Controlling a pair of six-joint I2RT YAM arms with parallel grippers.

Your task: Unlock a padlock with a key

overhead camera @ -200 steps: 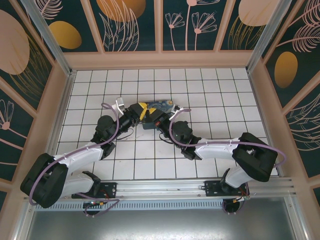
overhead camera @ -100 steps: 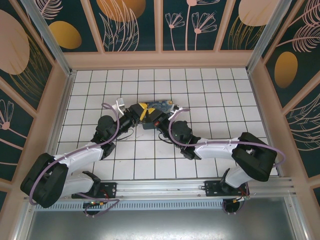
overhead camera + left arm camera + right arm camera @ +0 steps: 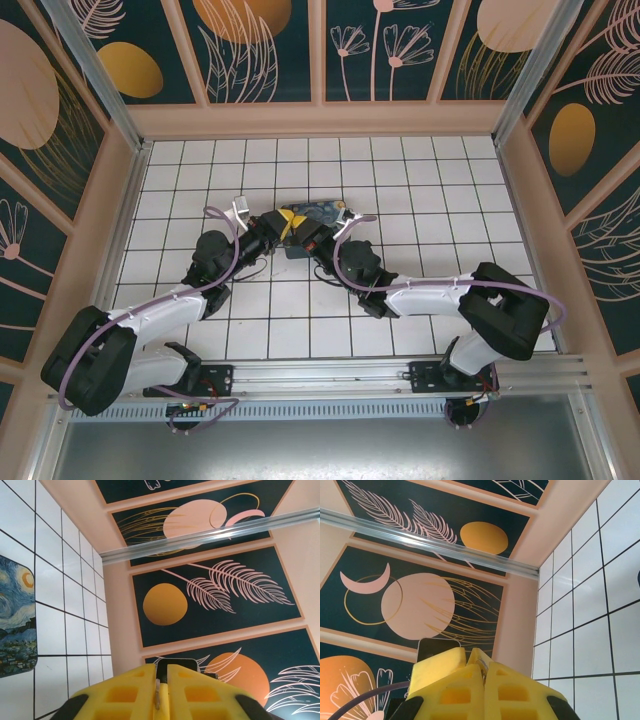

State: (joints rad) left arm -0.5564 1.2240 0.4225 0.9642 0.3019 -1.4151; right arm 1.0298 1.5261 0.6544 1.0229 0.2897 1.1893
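In the top view my two grippers meet tip to tip over the middle tiles, the left gripper [image 3: 287, 224] coming from the left and the right gripper [image 3: 306, 230] from the right. In the left wrist view the yellow fingers [image 3: 125, 695] stand slightly apart, closing on a thin pale pinkish sliver, the key [image 3: 157, 695]. The right wrist view shows my right gripper [image 3: 484, 672] shut on a small bit of grey metal, the key [image 3: 483, 667], mostly hidden between the pads. A yellow finger of the other gripper [image 3: 439, 666] lies right against it.
A dark-blue swirl-painted box [image 3: 325, 212] lies just behind the grippers, seen also at the left edge of the left wrist view as the box [image 3: 15, 625]. Painted walls [image 3: 320, 50] enclose the white tiled floor [image 3: 440, 200] on three sides.
The left jaws have closed in on the thin sliver. The right arm has shifted slightly to the left, toward the left gripper.
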